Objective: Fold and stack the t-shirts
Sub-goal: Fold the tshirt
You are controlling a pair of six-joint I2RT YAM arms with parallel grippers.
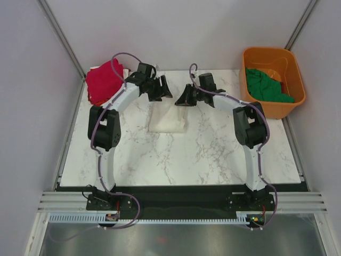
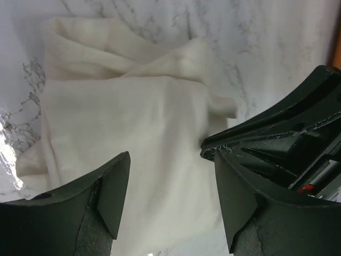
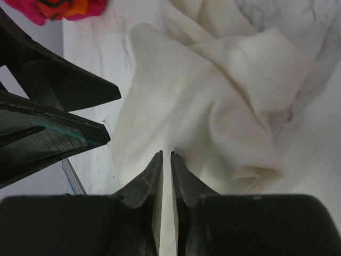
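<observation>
A: Top view. Where's the cream t-shirt [image 1: 168, 120]?
B: On the marble table [image 1: 176, 160], center-back, in a rough rectangle. Both claws sit at its far edge: left claw [image 1: 162, 88] by the far-left corner, right claw [image 1: 184, 96] by the far-right. Tips face each other, close together. Red t-shirt [image 1: 104, 80] bunched at the far-left table corner. Green t-shirt [image 1: 266, 85] inside the orange tub [image 1: 274, 50], far right.
A: L wrist?
B: Left claw [image 2: 166, 160] spread wide, nothing betw. the fingers. Cream t-shirt [image 2: 128, 106] lies under the gap and runs on past it, w/ rumpled folds at its far end.
A: R wrist?
B: Right claw [image 3: 166, 154] pressed nearly together, only a thin slit, no cloth seen in it. Tips are over the cream t-shirt [image 3: 213, 106]. Touching or not, can't tell. Red t-shirt [image 3: 64, 8] at the top-left edge of the view.
</observation>
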